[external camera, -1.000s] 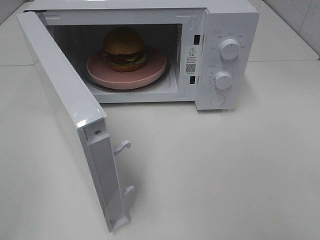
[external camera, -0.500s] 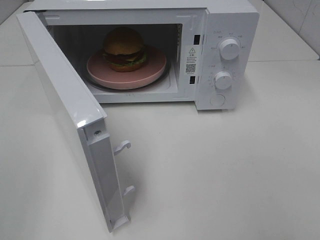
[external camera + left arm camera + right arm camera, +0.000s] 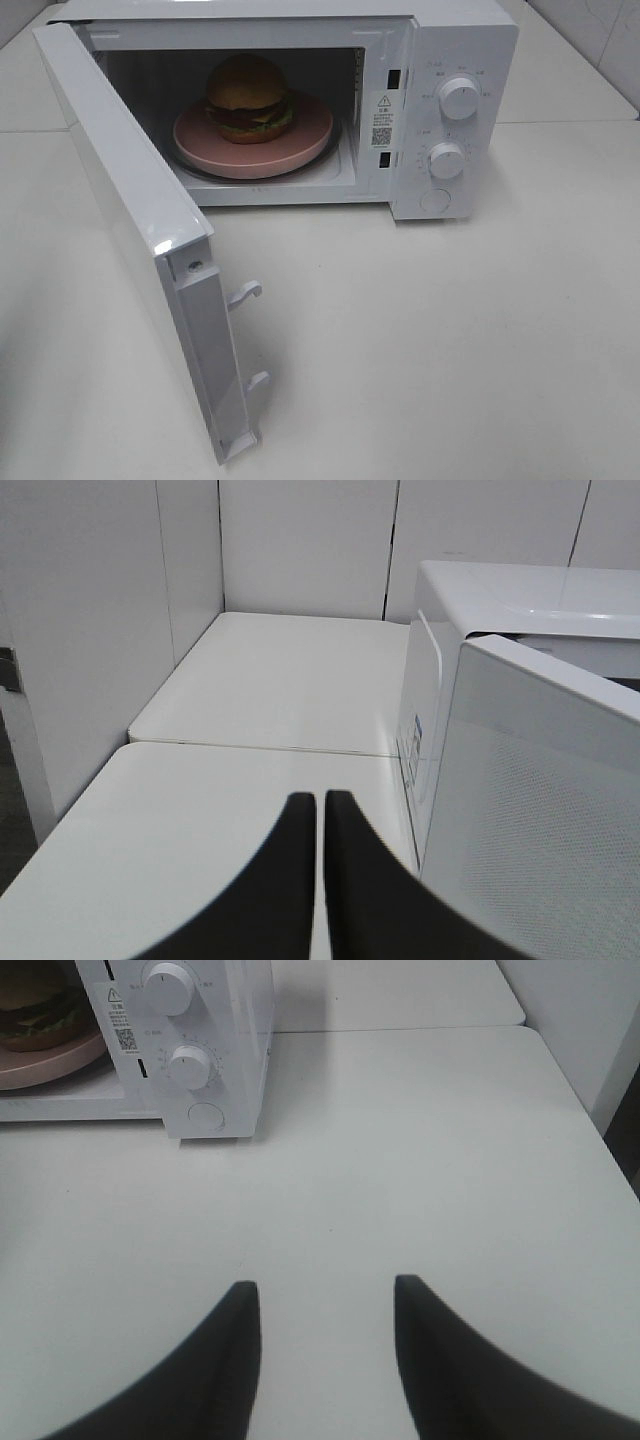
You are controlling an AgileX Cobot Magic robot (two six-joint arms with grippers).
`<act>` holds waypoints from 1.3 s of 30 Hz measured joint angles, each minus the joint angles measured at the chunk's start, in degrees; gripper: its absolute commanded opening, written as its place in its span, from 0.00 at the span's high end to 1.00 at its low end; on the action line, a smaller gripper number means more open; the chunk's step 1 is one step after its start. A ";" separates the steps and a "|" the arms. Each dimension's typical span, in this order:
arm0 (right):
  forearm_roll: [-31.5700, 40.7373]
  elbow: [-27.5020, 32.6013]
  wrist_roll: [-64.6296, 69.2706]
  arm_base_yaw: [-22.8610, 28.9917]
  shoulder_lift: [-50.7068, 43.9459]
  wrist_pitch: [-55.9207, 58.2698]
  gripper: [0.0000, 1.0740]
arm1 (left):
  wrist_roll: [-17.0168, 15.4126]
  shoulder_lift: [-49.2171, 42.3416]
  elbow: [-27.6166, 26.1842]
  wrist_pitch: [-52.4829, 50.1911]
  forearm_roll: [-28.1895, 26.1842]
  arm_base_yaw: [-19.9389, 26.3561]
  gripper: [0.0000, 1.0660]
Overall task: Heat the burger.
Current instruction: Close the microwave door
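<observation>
My left gripper [image 3: 320, 800] is closed empty, my right gripper [image 3: 325, 1288] half parted and empty, the burger [image 3: 248, 93] inside the microwave [image 3: 492, 60].

soft, even light pours down from above, and the white table [image 3: 480, 330] reads bright and flat. a small glare spot flashes near the free edge of the microwave door [image 3: 130, 200]. inside the microwave [image 3: 460, 40] it's dimmer, the burger [image 3: 247, 95] shaded and slightly grainy. a faint shadow hugs the table under the microwave's front. on the wrist views, the left hand [image 3: 317, 802] and right hand [image 3: 323, 1288] are dark, soft-edged blurs, too close to focus.
</observation>
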 measured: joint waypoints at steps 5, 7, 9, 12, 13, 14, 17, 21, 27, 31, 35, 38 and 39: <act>0.00 0.00 0.00 0.00 0.00 0.00 0.58 | -2.52 9.28 0.00 -9.17 0.34 0.00 1.00; 0.00 0.00 0.00 0.00 0.00 0.00 0.58 | -2.86 10.94 0.00 -10.60 0.34 0.00 1.00; 0.00 0.00 0.00 0.00 0.00 0.00 0.58 | -3.72 14.78 0.00 -14.27 0.34 0.00 1.00; 0.00 0.00 0.00 0.00 0.00 0.00 0.58 | -4.64 21.26 0.00 -19.82 0.34 0.00 1.00; 0.00 0.00 0.00 0.00 0.00 0.00 0.58 | -4.87 25.61 0.00 -23.84 1.20 0.00 1.00; 0.00 0.00 0.00 0.00 0.00 0.00 0.58 | -4.87 25.61 0.00 -23.84 1.20 0.00 1.00; 0.00 0.00 0.00 0.00 0.00 0.00 0.58 | -6.30 31.40 0.00 -30.37 3.72 0.00 1.00; 0.00 0.00 0.00 0.00 0.00 0.00 0.58 | -11.40 41.31 0.11 -38.10 11.34 0.00 1.00; 0.00 0.00 0.00 0.00 0.00 0.00 0.58 | -13.64 47.50 -0.80 -41.88 17.02 0.00 1.00; 0.00 0.00 0.00 0.00 0.00 0.00 0.58 | -13.75 51.28 -3.78 -42.51 21.08 0.00 1.00; 0.00 0.00 0.00 0.00 0.00 0.00 0.58 | -13.75 53.34 -5.44 -42.80 23.09 -0.29 1.00; 0.00 0.00 0.00 0.00 0.00 0.00 0.58 | -13.81 55.86 -6.53 -42.80 23.72 -2.58 1.00; 0.00 0.00 0.00 0.00 0.00 0.00 0.58 | -13.81 56.44 -6.88 -42.80 23.84 -3.32 1.00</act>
